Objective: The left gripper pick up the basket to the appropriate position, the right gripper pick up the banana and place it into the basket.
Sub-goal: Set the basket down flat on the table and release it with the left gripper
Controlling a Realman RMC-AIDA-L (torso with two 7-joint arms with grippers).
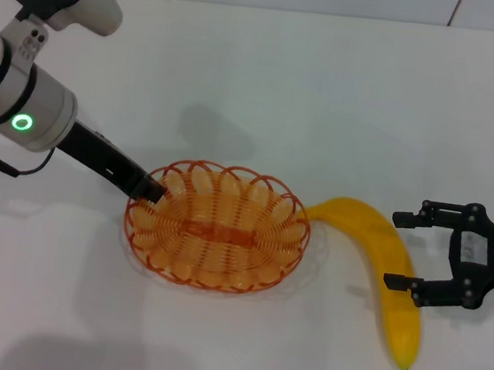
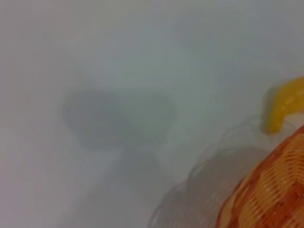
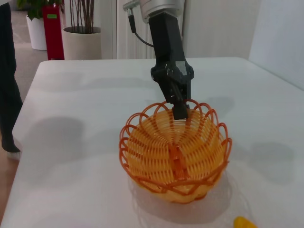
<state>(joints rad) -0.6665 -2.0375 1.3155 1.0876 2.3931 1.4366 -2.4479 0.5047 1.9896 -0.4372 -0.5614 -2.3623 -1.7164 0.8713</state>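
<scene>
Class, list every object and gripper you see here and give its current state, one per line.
Basket: upright on the table, empty, rim gripped at one side.
Banana: lying flat on the table beside the basket, stem end near the rim, not lifted.
Left gripper: shut on the basket rim.
Right gripper: open, fingers beside the banana's middle.
Table: white, carrying everything.

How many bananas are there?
1. The banana lies on the table, its stem end close to the basket on the robot's right side. The right hand is open beside its middle. The see-through basket hides none.
</scene>
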